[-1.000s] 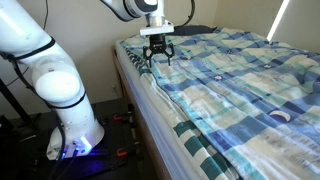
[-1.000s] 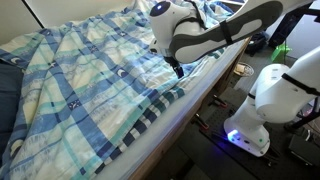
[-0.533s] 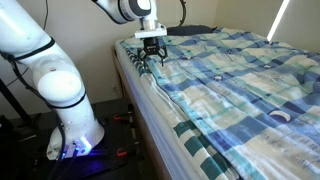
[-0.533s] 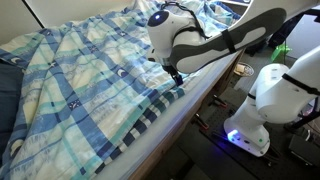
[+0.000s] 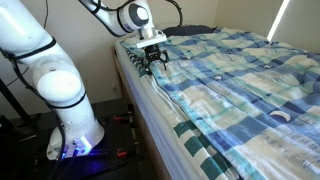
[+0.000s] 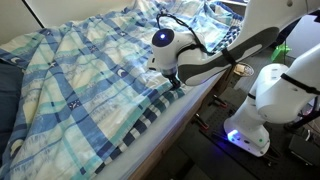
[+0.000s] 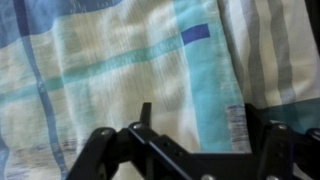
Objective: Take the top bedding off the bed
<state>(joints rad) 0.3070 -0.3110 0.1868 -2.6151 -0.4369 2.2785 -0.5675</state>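
The top bedding [image 5: 235, 70] is a plaid quilt of blue, white and pale yellow squares, spread over the bed in both exterior views [image 6: 80, 85]. The bed's white sheet with teal-green stripes [image 5: 190, 140] shows along the near side [image 6: 140, 125]. My gripper [image 5: 152, 63] is open and low over the quilt's edge at the bed's side [image 6: 178, 82]. In the wrist view the quilt [image 7: 120, 60] fills the frame, its hemmed edge lies between my spread fingers [image 7: 185, 150], and the striped sheet [image 7: 270, 50] shows at the right.
The robot's white base [image 5: 70, 125] stands on the floor beside the bed [image 6: 250, 120]. A wall [image 5: 80, 20] is behind the bed's corner. A dark pillow or cloth [image 6: 5, 100] lies at the quilt's far end.
My gripper has come down and moved toward the bed's side edge, from above the quilt to just over its border. The quilt has not visibly moved.
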